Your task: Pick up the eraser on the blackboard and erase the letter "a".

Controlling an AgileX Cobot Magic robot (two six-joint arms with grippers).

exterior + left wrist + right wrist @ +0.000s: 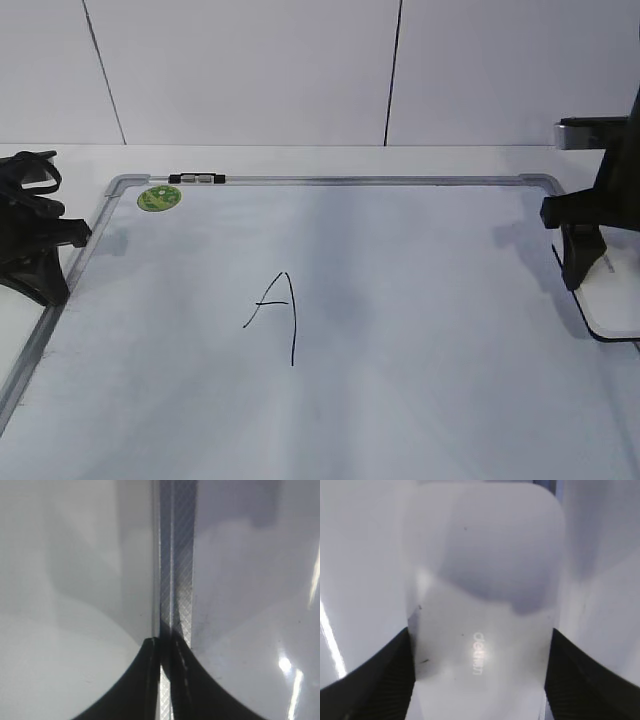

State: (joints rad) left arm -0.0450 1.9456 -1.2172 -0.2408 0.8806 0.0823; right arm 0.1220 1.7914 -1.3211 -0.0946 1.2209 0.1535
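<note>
The blackboard (430, 300) is a white dry-erase board with a grey frame, lying flat. The eraser (612, 292) is a white block with a black underside, in the air above the board's right edge. My right gripper (577, 272) holds it. In the right wrist view the eraser (485, 555) fills the gap between the fingers (480, 632), which touch both its long sides. My left gripper (52, 292) is shut and empty over the board's left frame (175, 580), its fingers (165, 644) pressed together. No lowercase letter "a" shows on the board.
A tall capital "A" (275, 315) is drawn in black near the board's middle. A round green sticker (160, 198) and a small black-and-white clip (197, 179) sit at the top left of the frame. A white wall stands behind the table.
</note>
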